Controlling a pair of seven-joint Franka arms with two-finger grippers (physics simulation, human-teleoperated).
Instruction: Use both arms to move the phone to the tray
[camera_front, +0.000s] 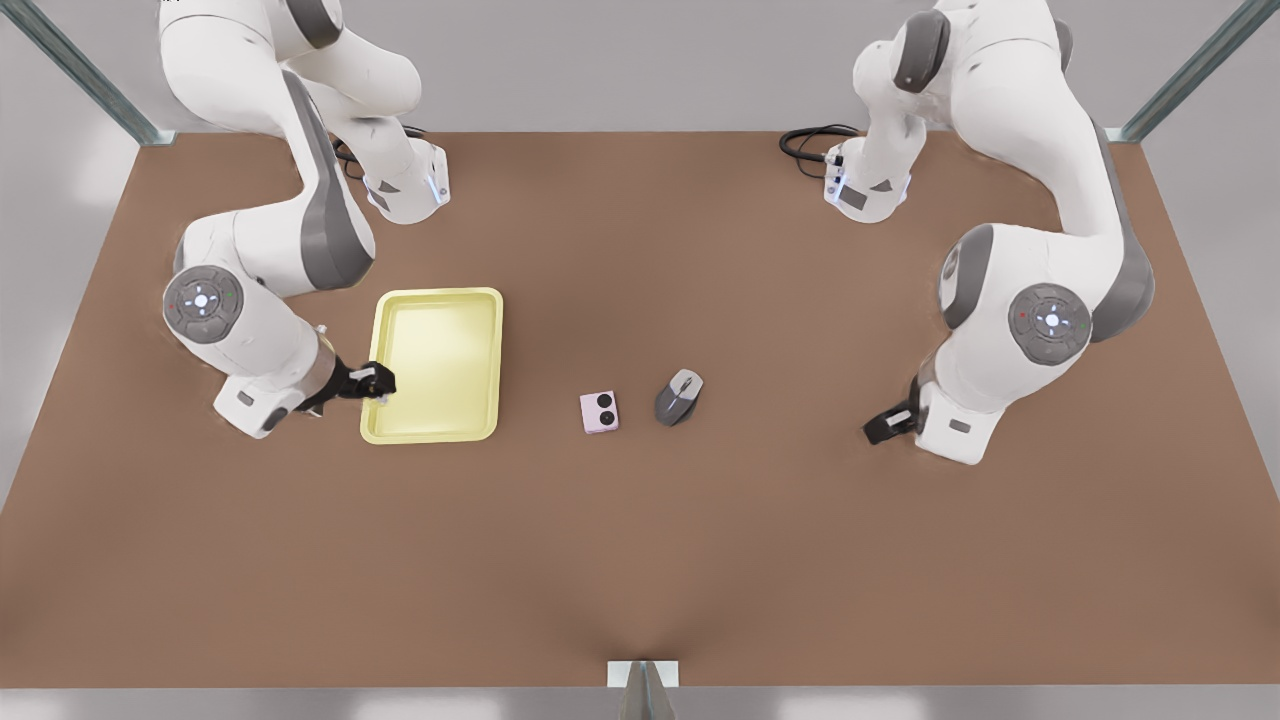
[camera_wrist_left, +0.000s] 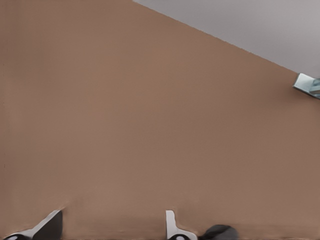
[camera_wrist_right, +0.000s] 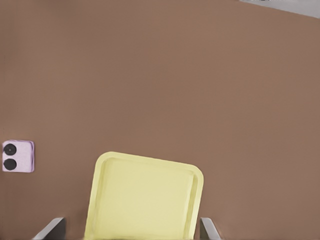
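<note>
- Brown tabletop (camera_front: 640, 560) fills the workspace, with grey walls behind it and metal frame posts at its corners.
- At the front view's left we find the right gripper (camera_front: 378, 382), high above the table, seen over the tray's outer long edge. In the right wrist view its two fingertips (camera_wrist_right: 50, 229) stand wide apart, one on either side of the tray's near end, gripping nothing.
- Next we note the tray (camera_front: 436, 365), pale yellow with a raised rim, lying flat on the table with nothing in it.
- Right of the tray, well apart from it, lies the phone (camera_front: 599, 412), a pale pink slab, flat on the table with its two black camera circles facing up.
- Just beside the phone we see a grey computer mouse (camera_front: 679, 397), not touching it.
- At the front view's right the left gripper (camera_front: 885, 426) hangs high over bare table, well apart from the mouse. In the left wrist view its fingertips (camera_wrist_left: 172, 225) are spread wide and hold nothing.
</note>
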